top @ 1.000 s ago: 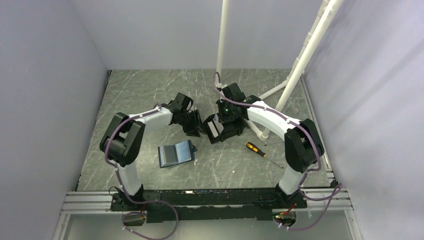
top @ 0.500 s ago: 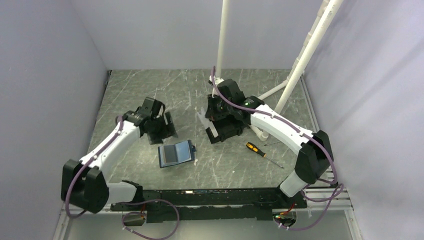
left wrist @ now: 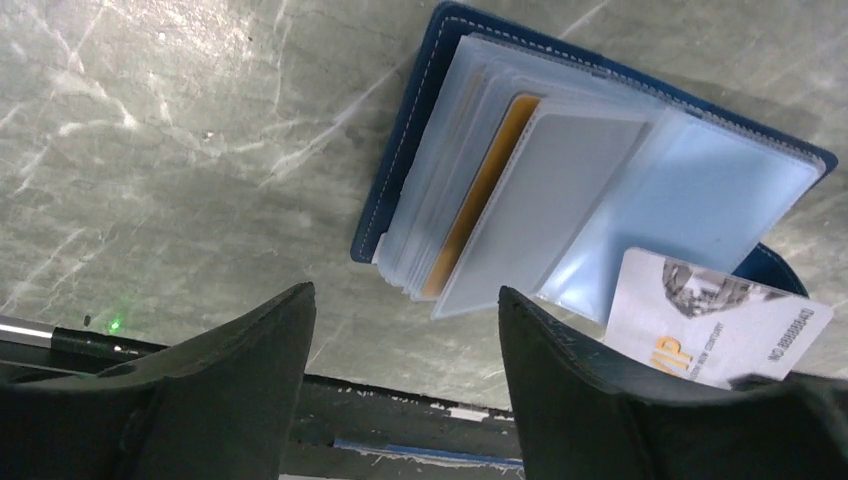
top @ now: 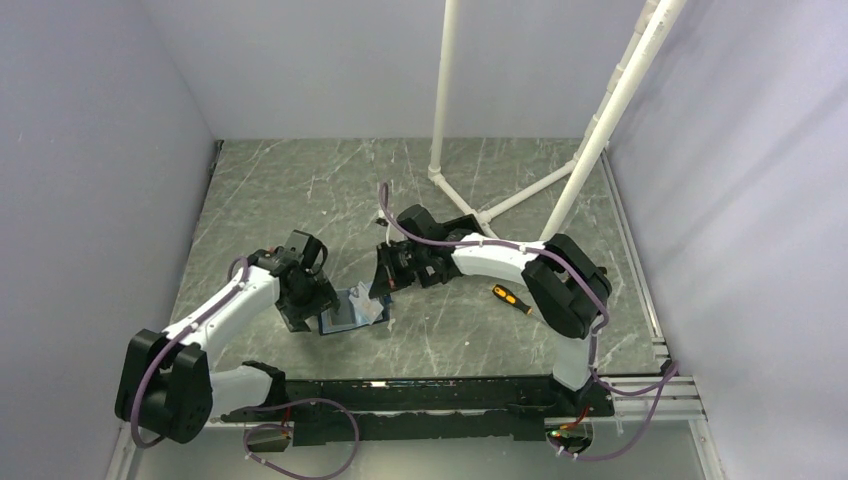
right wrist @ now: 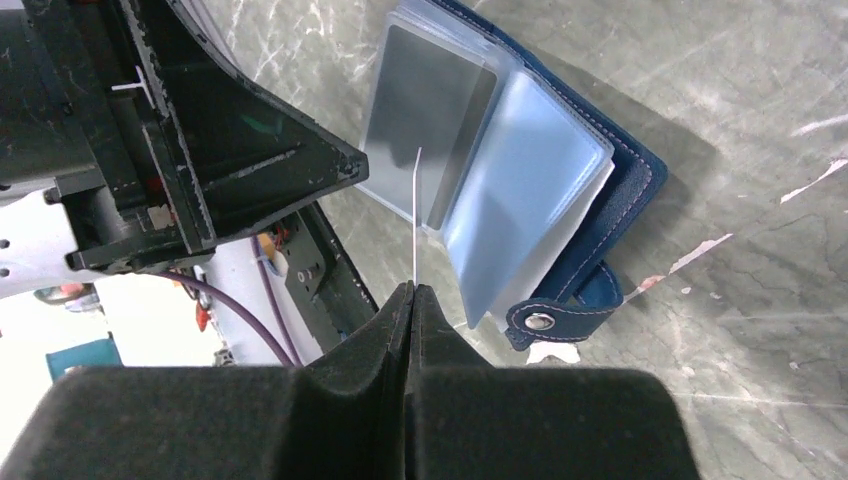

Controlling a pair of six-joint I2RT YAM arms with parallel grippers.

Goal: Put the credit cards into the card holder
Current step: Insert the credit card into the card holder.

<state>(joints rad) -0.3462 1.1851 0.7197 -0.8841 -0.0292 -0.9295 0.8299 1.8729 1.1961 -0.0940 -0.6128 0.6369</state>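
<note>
Insertion step: my right pincer [right wrist: 411,292] pinches whitish card [left wrist: 715,330] over card holder [left wrist: 590,170], left pincer [left wrist: 405,335] spread beside; next, slide its edge into a pocket [right wrist: 525,195].

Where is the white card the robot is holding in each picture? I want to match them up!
Top external: the white card is near the middle, over the right end of the blue card holder.
Left wrist: it is at the lower right, printed face showing, overlapping the holder's corner.
Right wrist: it shows edge-on, a thin white line rising from the shut right end effector.
Shared landmark: the open card holder, in all three views.
</note>
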